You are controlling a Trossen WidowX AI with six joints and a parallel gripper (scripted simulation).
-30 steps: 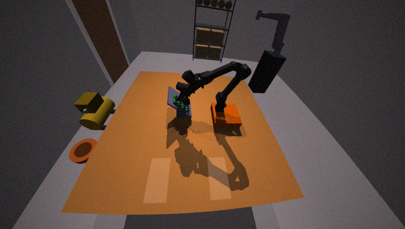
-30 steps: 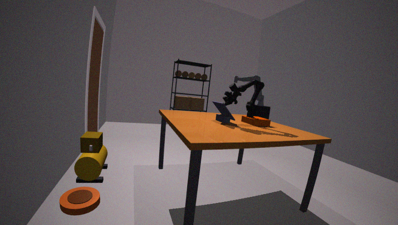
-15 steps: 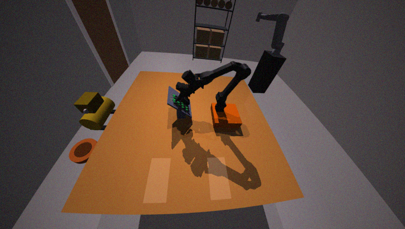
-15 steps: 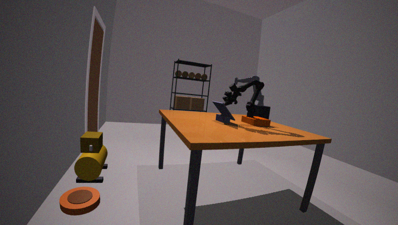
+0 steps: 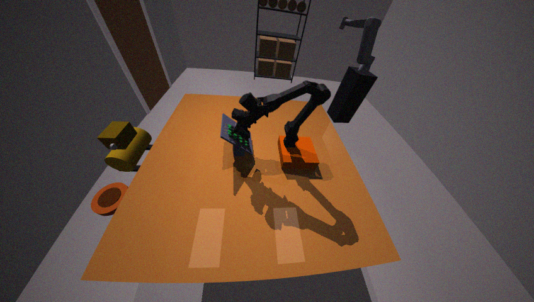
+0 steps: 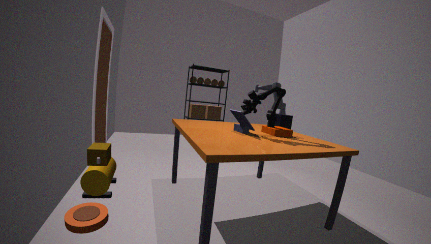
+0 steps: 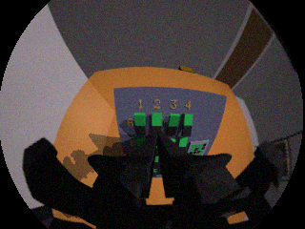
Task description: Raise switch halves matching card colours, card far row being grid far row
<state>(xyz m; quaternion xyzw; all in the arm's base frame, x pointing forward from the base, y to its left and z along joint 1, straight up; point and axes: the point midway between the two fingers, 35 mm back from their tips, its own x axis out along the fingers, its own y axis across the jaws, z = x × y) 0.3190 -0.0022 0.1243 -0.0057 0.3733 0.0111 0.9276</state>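
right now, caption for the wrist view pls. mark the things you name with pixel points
Closed gripper [image 7: 156, 133] over the tilted switch panel [image 7: 125, 102], small card [image 7: 197, 148] at right

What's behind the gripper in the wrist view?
Behind the shut gripper: the tilted panel, with the far row of switches and numbers 1 to 4 showing above the fingertips. The card shows beside it. Much of the nearer rows is covered, so their full state can't be read.
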